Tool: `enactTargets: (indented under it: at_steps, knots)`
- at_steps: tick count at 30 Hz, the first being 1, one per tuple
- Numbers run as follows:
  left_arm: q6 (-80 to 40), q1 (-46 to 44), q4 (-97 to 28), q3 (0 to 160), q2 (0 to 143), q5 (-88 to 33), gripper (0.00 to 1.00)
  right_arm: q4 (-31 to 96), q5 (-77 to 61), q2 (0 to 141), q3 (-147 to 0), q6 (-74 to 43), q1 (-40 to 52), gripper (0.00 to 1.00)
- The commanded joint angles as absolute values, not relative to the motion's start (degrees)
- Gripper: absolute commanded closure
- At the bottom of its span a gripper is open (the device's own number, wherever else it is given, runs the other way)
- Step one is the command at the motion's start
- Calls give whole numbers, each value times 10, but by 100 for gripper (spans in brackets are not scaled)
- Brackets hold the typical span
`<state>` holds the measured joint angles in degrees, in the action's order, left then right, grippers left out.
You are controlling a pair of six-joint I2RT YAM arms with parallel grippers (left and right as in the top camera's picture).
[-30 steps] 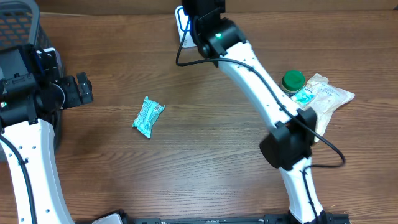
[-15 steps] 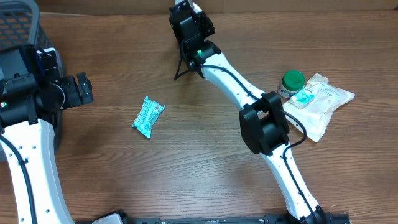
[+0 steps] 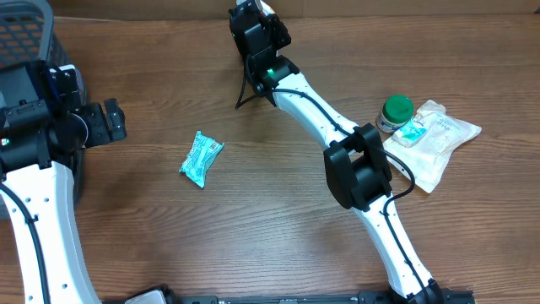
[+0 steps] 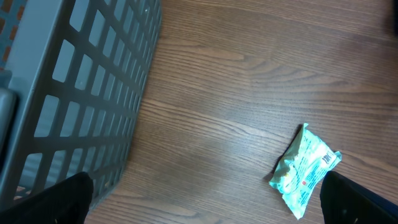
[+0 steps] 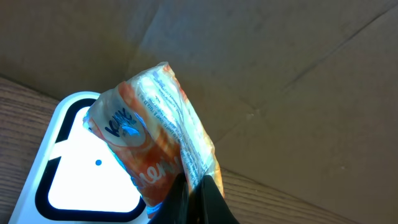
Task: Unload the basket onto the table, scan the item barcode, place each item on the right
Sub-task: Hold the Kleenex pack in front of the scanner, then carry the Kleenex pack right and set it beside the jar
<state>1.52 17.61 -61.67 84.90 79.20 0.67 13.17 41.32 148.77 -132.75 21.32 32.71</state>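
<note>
My right gripper [image 5: 195,186] is shut on the lower edge of an orange snack packet [image 5: 155,118]. It holds the packet upright just above the white scanner [image 5: 74,180], whose window glows. From overhead, this gripper [image 3: 256,25] is at the table's far edge and hides the packet. A teal packet [image 3: 201,157] lies on the wood left of centre. It also shows at the lower right of the left wrist view [image 4: 306,175]. My left gripper [image 4: 205,208] is open with nothing in it, and stays at the left near the basket [image 3: 108,121].
A grey mesh basket [image 3: 25,34] stands at the far left, close beside my left gripper [image 4: 81,93]. A green-lidded bottle [image 3: 396,111] and clear plastic bags [image 3: 443,135] lie at the right. A cardboard wall [image 5: 280,68] runs behind the scanner.
One second ago the right arm stood differently; its elbow has since swung left and lower, and the gripper shifted slightly left over the scanner. It has held still for the last half second. The left arm has not moved.
</note>
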Motion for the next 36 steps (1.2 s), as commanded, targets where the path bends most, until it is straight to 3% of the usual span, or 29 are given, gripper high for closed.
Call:
enactTargets:
  at_steps: [1, 8, 13, 24, 31, 36]
  knots:
    - [22, 172, -615, 852, 794, 2, 0, 131, 420, 1487, -1331, 215, 326, 96]
    - [22, 172, -615, 852, 794, 2, 0, 169, 420, 1474, -1331, 220, 330, 96]
    - [22, 172, -615, 852, 794, 2, 0, 234, 385, 1418, -1331, 138, 330, 96]
    - [22, 172, -615, 852, 794, 2, 0, 613, 8, 1203, -1331, -180, 286, 96]
    - [22, 172, -615, 852, 794, 2, 0, 847, -10, 1181, -1330, -218, 200, 96]
    - [22, 172, -615, 852, 794, 2, 0, 918, -12, 1191, -1298, -249, 114, 96]
